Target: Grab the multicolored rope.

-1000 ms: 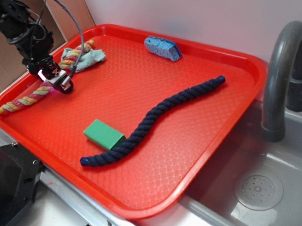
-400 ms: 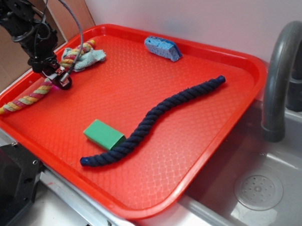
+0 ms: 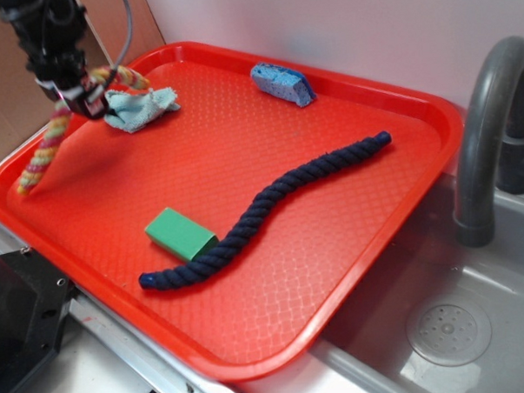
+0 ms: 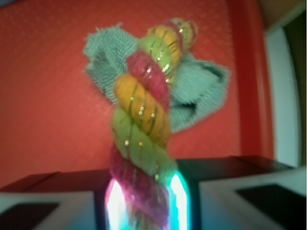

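Observation:
The multicolored rope (image 3: pixel 49 145), twisted from yellow, pink-red and pale green strands, hangs lifted over the left end of the red tray (image 3: pixel 344 88). My gripper (image 3: pixel 73 93) is shut on it near its middle. One half droops down-left to the tray's left rim. The other end (image 3: pixel 128 75) arches over a light blue cloth (image 3: pixel 141 108). In the wrist view the rope (image 4: pixel 144 120) runs up from between my glowing fingers (image 4: pixel 144 206), with the cloth (image 4: pixel 196 100) below it.
A dark navy rope (image 3: pixel 271 205) lies in an S across the tray's middle. A green block (image 3: pixel 180 232) sits beside its near end, a blue sponge (image 3: pixel 282 82) at the far rim. A grey faucet (image 3: pixel 485 134) and sink (image 3: pixel 450 327) lie to the right.
The gripper has risen, carrying the multicolored rope up off the tray. The rope's left half now hangs steeply instead of lying flat.

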